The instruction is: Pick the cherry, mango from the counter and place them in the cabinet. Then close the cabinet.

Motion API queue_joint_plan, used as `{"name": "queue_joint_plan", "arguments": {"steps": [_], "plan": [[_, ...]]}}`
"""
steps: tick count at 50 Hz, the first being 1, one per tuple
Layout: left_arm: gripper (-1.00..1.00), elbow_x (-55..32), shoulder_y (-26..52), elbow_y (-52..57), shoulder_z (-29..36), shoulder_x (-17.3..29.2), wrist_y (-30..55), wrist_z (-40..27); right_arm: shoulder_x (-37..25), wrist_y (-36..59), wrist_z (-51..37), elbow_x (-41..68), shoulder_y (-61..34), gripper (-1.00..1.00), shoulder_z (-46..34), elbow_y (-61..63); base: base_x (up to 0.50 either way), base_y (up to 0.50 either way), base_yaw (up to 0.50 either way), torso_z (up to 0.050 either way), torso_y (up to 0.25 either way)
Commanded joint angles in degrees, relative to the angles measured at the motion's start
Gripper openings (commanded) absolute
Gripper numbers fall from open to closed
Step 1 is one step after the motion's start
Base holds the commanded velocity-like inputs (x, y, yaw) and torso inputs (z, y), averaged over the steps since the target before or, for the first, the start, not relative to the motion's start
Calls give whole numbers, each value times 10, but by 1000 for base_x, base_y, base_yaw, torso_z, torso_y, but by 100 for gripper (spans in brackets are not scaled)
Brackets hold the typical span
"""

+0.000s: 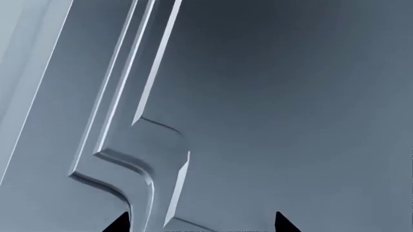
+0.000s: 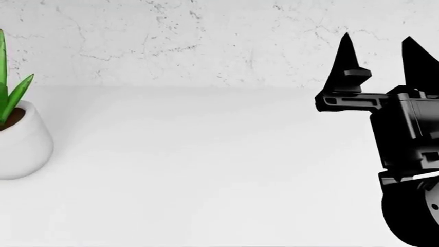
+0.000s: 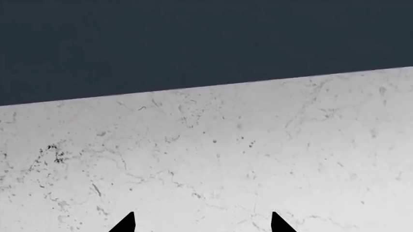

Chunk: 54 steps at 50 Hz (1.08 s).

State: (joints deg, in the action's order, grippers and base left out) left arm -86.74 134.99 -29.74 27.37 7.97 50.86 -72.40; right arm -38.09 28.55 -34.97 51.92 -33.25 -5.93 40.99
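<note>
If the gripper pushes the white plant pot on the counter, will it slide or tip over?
The white pot looks smooth and rounded, so it would probably slide on the glossy counter. Its tall green leaves suggest a high push might tip it.

Table [image 2: 205, 170] and cabinet door [image 1: 290, 96]
Table: plain white, flat, meeting a speckled wall. Door: grey-blue, raised moulded panel, seen close up.

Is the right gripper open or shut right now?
Open. In the head view the right gripper points up with its two fingertips apart and nothing between them; the right wrist view shows the same gap.
</note>
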Motion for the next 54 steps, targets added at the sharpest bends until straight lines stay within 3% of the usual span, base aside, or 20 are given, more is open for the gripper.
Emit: {"name": "queue_joint_plan", "arguments": {"steps": [1, 7, 16, 26, 34, 46, 54], "plan": [[100, -415, -31, 27, 51, -19, -89, 268, 31, 0, 0, -2, 32, 100, 9, 11, 17, -5, -11, 0, 0], [100, -330, -29, 109, 63, 56, -65, 273, 34, 3, 1, -6, 26, 100, 0, 8, 7, -6, -11, 0, 0], [100, -301, -32, 238, 48, 146, -62, 174, 38, 4, 4, -7, 21, 100, -8, 2, 0, 0, 0, 0, 0], [100, -394, -45, 396, 6, 214, -71, 49, 37, 5, 4, -7, 19, 100, -12, 3, 0, 0, 0, 0, 0], [100, -446, -103, 555, -30, 281, -113, -48, 40, 0, 9, -17, 22, 100, -19, -2, 0, 0, 0, 0, 0], [100, -365, -322, 720, -80, 381, -142, -74, 47, -26, 32, -44, 38, 100, -29, -19, 0, 0, 0, 0, 0], [100, -259, -536, 783, -125, 403, -176, -30, 49, -22, 31, -43, 32, 100, -36, -15, 0, 0, 0, 0, 0]]}}
